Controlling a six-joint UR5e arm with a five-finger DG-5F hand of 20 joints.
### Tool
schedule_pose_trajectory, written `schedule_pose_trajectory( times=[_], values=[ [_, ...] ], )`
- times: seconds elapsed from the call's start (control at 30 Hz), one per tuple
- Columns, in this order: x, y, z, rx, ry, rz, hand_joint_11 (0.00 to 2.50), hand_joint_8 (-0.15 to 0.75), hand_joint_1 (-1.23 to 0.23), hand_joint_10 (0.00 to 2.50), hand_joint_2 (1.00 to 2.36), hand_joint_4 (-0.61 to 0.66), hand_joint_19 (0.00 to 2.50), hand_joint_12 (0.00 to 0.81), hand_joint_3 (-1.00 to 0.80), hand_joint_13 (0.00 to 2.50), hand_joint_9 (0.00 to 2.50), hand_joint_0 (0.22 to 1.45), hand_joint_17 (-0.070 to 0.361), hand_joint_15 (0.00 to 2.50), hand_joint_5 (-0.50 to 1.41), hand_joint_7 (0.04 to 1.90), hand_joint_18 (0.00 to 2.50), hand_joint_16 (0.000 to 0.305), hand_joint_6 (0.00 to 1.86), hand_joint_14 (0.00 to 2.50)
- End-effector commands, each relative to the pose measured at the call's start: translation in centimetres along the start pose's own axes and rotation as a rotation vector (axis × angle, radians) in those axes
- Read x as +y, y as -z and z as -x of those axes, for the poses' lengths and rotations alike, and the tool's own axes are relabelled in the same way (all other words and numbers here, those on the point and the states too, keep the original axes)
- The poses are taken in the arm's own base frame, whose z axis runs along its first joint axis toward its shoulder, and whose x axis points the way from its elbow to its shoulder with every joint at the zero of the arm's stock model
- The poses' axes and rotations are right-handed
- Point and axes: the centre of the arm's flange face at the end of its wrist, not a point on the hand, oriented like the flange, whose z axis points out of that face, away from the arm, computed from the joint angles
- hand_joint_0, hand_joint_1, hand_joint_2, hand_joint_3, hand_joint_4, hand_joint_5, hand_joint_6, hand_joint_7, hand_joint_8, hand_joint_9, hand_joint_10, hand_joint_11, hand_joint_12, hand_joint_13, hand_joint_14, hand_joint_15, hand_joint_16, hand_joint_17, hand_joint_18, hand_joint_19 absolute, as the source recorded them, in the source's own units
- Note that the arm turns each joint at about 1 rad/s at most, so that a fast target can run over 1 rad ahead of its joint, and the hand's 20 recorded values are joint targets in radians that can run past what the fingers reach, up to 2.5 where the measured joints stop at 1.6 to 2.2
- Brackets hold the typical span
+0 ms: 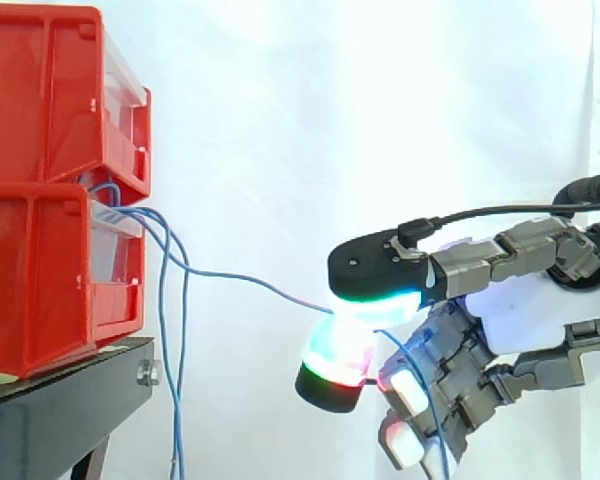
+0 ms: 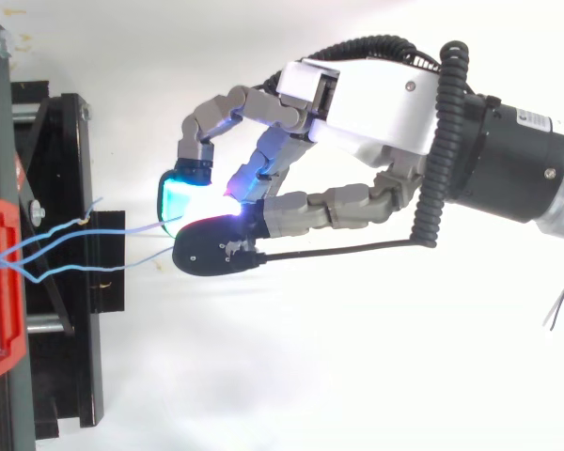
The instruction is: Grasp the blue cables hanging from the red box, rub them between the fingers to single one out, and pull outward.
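Several thin blue cables (image 1: 166,300) hang from the front of the red box (image 1: 50,270) on the left. One blue cable (image 1: 242,279) runs out to the right, pulled away from the others, and passes between two glowing pads (image 1: 345,345) of my hand (image 1: 540,300) and hangs down beyond them. The hand is well right of the box, with its thumb and a finger pinched on that cable and the other fingers curled below. From above, the hand (image 2: 376,103) sits right of the stand and the cable (image 2: 132,228) leads into its pinch.
A second red bin (image 1: 55,90) is stacked on the lower one. Both rest on a black stand (image 1: 70,400) with a bolt at its corner. A white curtain hangs behind. Open space lies right of the stand.
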Motion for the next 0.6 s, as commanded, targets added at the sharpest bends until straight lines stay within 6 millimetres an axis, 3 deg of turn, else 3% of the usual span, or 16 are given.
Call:
schedule_pose_trajectory(
  times=[0.0,0.57],
  values=[
    [0.03,0.01,0.00,0.001,0.000,0.001,0.73,0.367,-0.78,0.02,1.01,0.03,0.51,0.437,0.05,1.05,1.18,0.63,0.149,0.59,-0.13,1.12,0.94,0.066,0.91,0.02],
    [-0.04,0.03,0.02,-0.001,0.001,-0.001,0.74,0.367,-0.78,0.02,1.01,0.03,0.51,0.440,0.05,1.05,1.18,0.62,0.149,0.59,-0.13,1.11,0.94,0.066,0.91,0.02]
  ],
)
